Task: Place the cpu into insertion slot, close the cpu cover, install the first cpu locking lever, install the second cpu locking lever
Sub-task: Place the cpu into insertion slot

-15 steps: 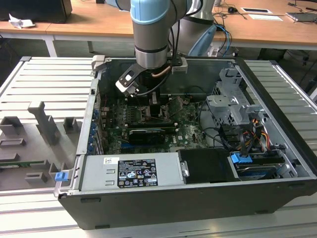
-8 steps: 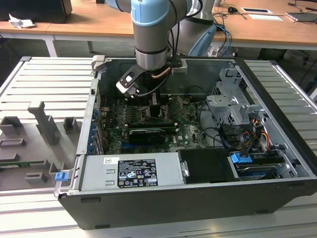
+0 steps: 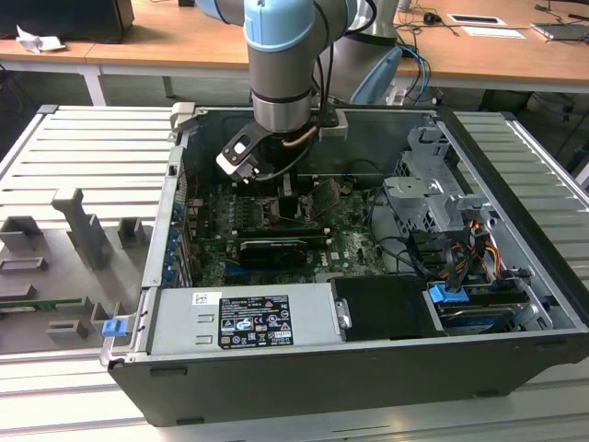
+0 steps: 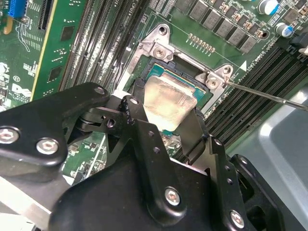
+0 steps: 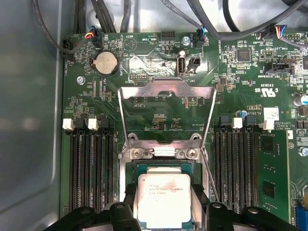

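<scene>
Between the fingers, cpu, gripped

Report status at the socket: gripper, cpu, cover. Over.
Gripper shut on the cpu. Cpu at the insertion slot, seated or not unclear. Cpu cover open, tilted up. No obstruction seen.

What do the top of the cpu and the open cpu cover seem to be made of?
The cpu top looks like dull grey metal with a matte finish, showing only soft, smeared reflections. The cpu cover looks like thin sheet metal, probably steel, with a brighter silvery finish that catches glare along its frame.
</scene>
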